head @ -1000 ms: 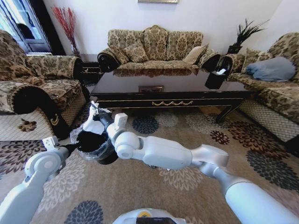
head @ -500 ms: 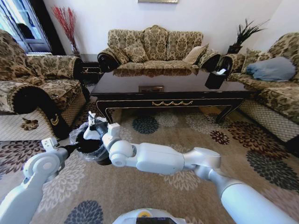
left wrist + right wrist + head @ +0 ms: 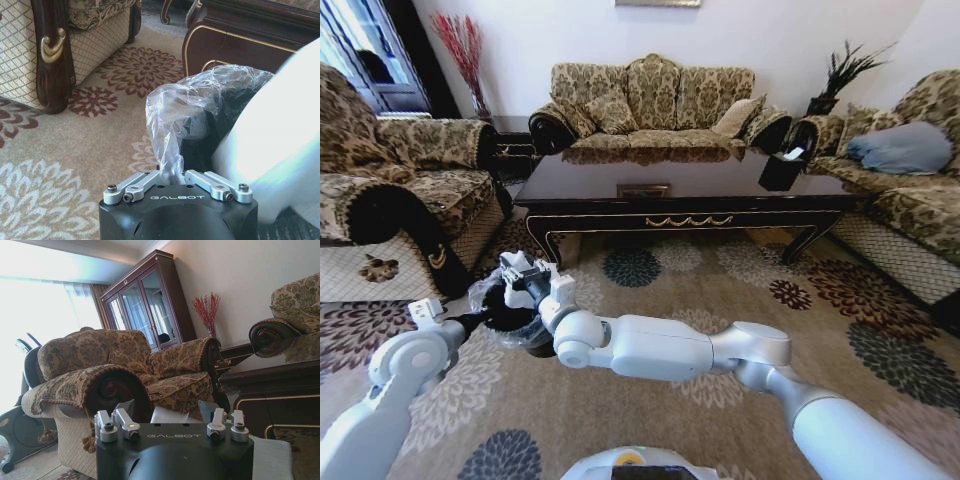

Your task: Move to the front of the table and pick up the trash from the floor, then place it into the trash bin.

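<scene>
Carpet (image 3: 720, 270) in beige with large round flower medallions covers the floor, and the long low coffee table of dark glossy wood with gold scroll trim (image 3: 685, 200) lies across the far middle of the room, its long axis running left to right. Near left of it, just this side of the table's left leg, hangs the small round black trash bin with a ruffled clear plastic liner (image 3: 510, 305) — upright, mouth upward, held off the carpet. The left gripper (image 3: 176, 175) is clamped on a bunched fold of that liner at the bin's rim. The right arm reaches across from the right, its right gripper (image 3: 518, 270) poised over the bin's far rim; the jaws stand apart and the white piece of trash is still visible between them, a pale flat surface just beyond them in the right wrist view.

Against a second ago, the white piece then pinched high in the right gripper is still in sight at its jaws, and that gripper has tipped down and leftward — lower over the bin's mouth.
</scene>
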Tool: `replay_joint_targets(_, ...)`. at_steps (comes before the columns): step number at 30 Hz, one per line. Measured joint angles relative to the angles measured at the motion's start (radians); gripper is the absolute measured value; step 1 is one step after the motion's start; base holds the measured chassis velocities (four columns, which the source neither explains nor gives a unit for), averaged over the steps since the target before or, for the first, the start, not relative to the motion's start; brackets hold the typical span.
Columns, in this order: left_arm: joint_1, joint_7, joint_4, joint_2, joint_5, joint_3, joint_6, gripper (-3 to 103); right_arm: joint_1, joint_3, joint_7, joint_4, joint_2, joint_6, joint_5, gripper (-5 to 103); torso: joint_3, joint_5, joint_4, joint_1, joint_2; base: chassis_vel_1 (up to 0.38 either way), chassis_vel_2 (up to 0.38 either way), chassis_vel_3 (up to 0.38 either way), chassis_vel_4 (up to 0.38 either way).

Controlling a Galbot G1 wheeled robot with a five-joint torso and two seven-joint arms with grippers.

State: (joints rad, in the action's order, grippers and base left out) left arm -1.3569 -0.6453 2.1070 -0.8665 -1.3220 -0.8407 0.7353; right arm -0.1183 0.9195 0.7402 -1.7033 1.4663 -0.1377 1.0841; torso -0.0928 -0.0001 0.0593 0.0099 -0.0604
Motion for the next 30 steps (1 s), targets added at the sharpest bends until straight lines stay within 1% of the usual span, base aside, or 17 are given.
replay_joint_targets(2,-0.004,0.001,0.001,0.001,0.000,-0.003,0.000,2,0.004,0.001,0.003,0.006,0.011,0.001,0.000,79,0.000,0.0000,-0.0001,0.000,0.000,0.000,0.000,0.000,0.000)
replay_joint_targets(3,-0.004,0.001,0.001,0.001,0.000,-0.003,0.000,2,0.004,0.001,0.003,0.006,0.011,0.001,0.000,79,0.000,0.0000,-0.0001,0.000,0.000,0.000,0.000,0.000,0.000)
replay_joint_targets(5,-0.008,0.001,0.003,0.004,0.000,-0.008,0.000,2,0.011,0.001,0.009,0.014,0.022,0.001,0.002,90,0.000,0.0000,-0.0001,0.000,0.000,0.000,0.000,0.000,0.000)
replay_joint_targets(6,-0.008,0.001,0.003,0.004,0.000,-0.008,0.000,2,0.011,0.001,0.009,0.014,0.022,0.001,0.002,90,0.000,0.0000,-0.0001,0.000,0.000,0.000,0.000,0.000,0.000)
replay_joint_targets(8,-0.011,0.001,0.005,0.006,0.000,-0.011,0.000,2,0.017,-0.005,0.013,0.016,0.024,0.002,0.003,99,0.000,0.0000,-0.0002,0.000,0.000,0.000,0.000,0.000,0.000)
replay_joint_targets(12,-0.018,0.002,0.010,0.007,0.000,-0.016,0.000,2,0.026,-0.036,0.032,0.015,0.004,0.006,0.020,100,0.000,0.0001,-0.0002,0.000,0.000,0.000,0.000,0.000,0.000)
replay_joint_targets(14,-0.024,0.002,0.017,0.007,0.000,-0.021,0.000,2,0.029,-0.064,0.072,0.010,-0.033,0.035,0.027,100,0.000,0.0001,-0.0001,0.000,0.000,0.000,0.000,0.000,0.000)
replay_joint_targets(15,-0.024,0.002,0.017,0.007,0.000,-0.021,0.000,2,0.029,-0.064,0.072,0.010,-0.033,0.035,0.027,100,0.000,0.0001,-0.0001,0.000,0.000,0.000,0.000,0.000,0.000)
replay_joint_targets(17,-0.028,0.002,0.023,0.009,0.000,-0.026,0.000,2,0.029,-0.082,0.114,0.006,-0.061,0.071,0.032,100,0.000,0.0002,0.0000,0.000,0.000,0.000,0.000,0.000,0.000)
replay_joint_targets(20,-0.041,-0.001,0.037,0.013,-0.002,-0.043,0.000,2,0.017,-0.135,0.168,-0.005,-0.129,0.121,0.063,100,0.000,0.0004,0.0001,0.000,0.000,0.000,0.000,0.000,0.000)
replay_joint_targets(21,-0.041,-0.001,0.037,0.013,-0.002,-0.043,0.000,2,0.017,-0.135,0.168,-0.005,-0.129,0.121,0.063,100,0.000,0.0004,0.0001,0.000,0.000,0.000,0.000,0.000,0.000)
replay_joint_targets(22,-0.045,-0.001,0.039,0.014,-0.003,-0.048,0.000,2,0.012,-0.149,0.181,-0.007,-0.144,0.134,0.072,100,0.000,0.0004,0.0002,0.000,0.000,0.000,0.000,0.000,0.000)
replay_joint_targets(26,-0.059,-0.010,0.047,0.021,-0.009,-0.077,0.000,2,-0.028,-0.224,0.275,-0.023,-0.215,0.221,0.153,100,0.000,0.0003,-0.0001,0.000,0.000,0.000,0.000,0.000,0.000)
replay_joint_targets(27,-0.059,-0.010,0.047,0.021,-0.009,-0.077,0.000,2,-0.028,-0.224,0.275,-0.023,-0.215,0.221,0.153,100,0.000,0.0003,-0.0001,0.000,0.000,0.000,0.000,0.000,0.000)
replay_joint_targets(28,-0.062,-0.013,0.051,0.024,-0.015,-0.084,0.000,2,-0.040,-0.239,0.297,-0.028,-0.229,0.236,0.177,100,0.000,0.0003,-0.0002,0.000,0.000,0.000,0.000,0.000,0.000)
replay_joint_targets(30,-0.069,-0.019,0.063,0.033,-0.033,-0.108,0.000,2,-0.080,-0.278,0.332,-0.042,-0.280,0.269,0.225,100,0.000,0.0005,-0.0003,0.000,0.000,0.000,0.000,0.000,0.000)
